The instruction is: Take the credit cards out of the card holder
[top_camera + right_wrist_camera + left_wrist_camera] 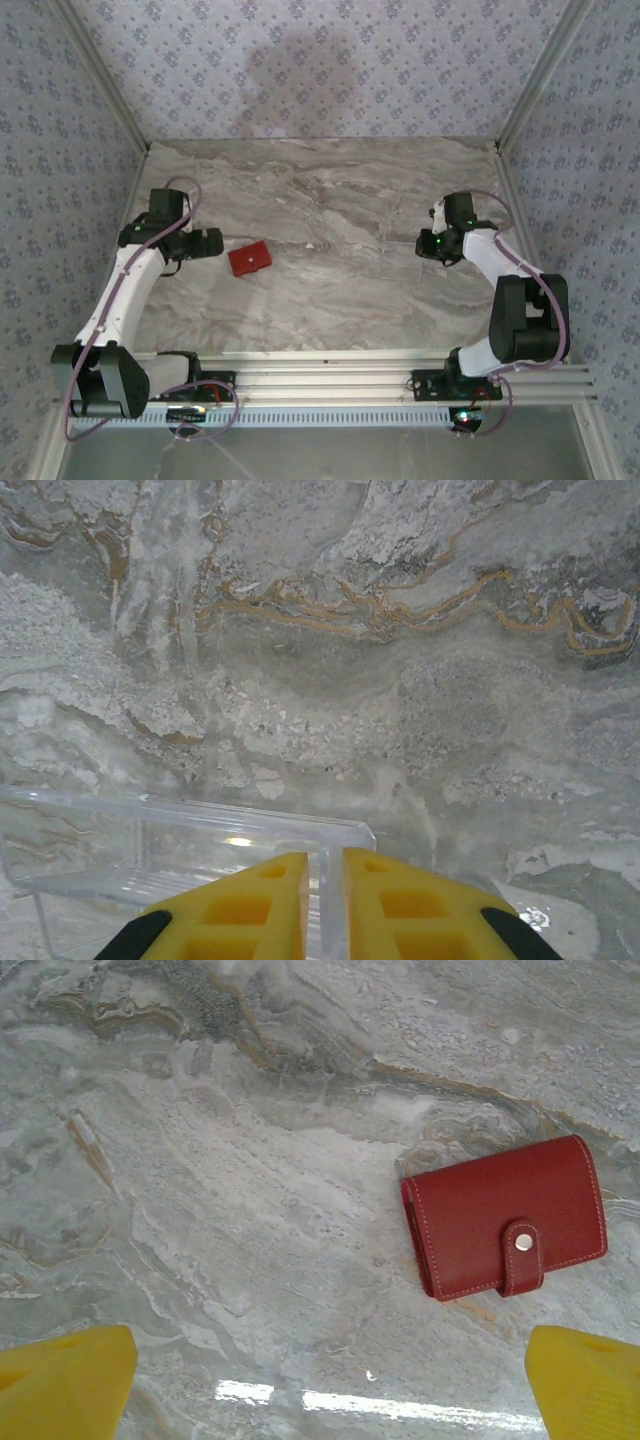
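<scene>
Left wrist view: the card holder (505, 1218) lies snapped shut on the marble table (200, 1210), ahead-right of my left gripper (325, 1380), whose fingers are spread and empty. It looks light and soft, so I'd pinch an edge, though the glossy slab may let it slide. The right gripper (325, 910) is part open over a clear plastic box (150, 850). Papered walls (300, 60) close us in.
</scene>
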Controlling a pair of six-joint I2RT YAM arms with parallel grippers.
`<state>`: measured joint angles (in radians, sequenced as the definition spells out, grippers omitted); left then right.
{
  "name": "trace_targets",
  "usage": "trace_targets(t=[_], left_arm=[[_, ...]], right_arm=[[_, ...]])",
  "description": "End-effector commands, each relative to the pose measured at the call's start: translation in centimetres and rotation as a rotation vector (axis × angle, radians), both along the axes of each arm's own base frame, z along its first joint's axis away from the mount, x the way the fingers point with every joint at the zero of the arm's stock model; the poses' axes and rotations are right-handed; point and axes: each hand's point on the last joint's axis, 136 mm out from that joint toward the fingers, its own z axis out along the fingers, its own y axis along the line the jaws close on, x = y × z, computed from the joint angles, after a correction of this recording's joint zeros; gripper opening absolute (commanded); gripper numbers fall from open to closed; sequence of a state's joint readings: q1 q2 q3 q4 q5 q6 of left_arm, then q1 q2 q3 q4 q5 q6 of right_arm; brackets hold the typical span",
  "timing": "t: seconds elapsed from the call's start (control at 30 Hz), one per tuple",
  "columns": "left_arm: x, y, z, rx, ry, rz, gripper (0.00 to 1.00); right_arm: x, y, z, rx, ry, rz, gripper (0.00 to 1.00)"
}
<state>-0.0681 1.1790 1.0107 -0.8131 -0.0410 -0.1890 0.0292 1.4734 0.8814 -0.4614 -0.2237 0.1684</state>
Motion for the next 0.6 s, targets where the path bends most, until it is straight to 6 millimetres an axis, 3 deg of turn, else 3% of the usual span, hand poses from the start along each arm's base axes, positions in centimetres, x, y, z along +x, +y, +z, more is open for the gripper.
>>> trace_targets(t=[0.0,0.17,0.33,0.57], left_arm=[[-0.6,-0.5,0.6,-0.007,-0.007,0.01,1.0],[-0.8,-0.7,0.6,0.004,-0.006,0.004,1.0],[-1.4,-0.9,0.4,-0.01,-0.007,0.018,1.0],[-1.3,-0.9,0.8,-0.012,-0.034,0.016,0.99]], right_arm=[[-0.4,-0.1,-0.7,-0.026,0.017,0.01,0.17],[-0.4,-0.1,-0.4,-0.048,0.012,0.009,0.12],[-0.1,0.2,1.0,-0.102,-0.008,0.01,0.08],[1.6,2.5,3.0,-0.124,-0.042,-0.027,0.06]])
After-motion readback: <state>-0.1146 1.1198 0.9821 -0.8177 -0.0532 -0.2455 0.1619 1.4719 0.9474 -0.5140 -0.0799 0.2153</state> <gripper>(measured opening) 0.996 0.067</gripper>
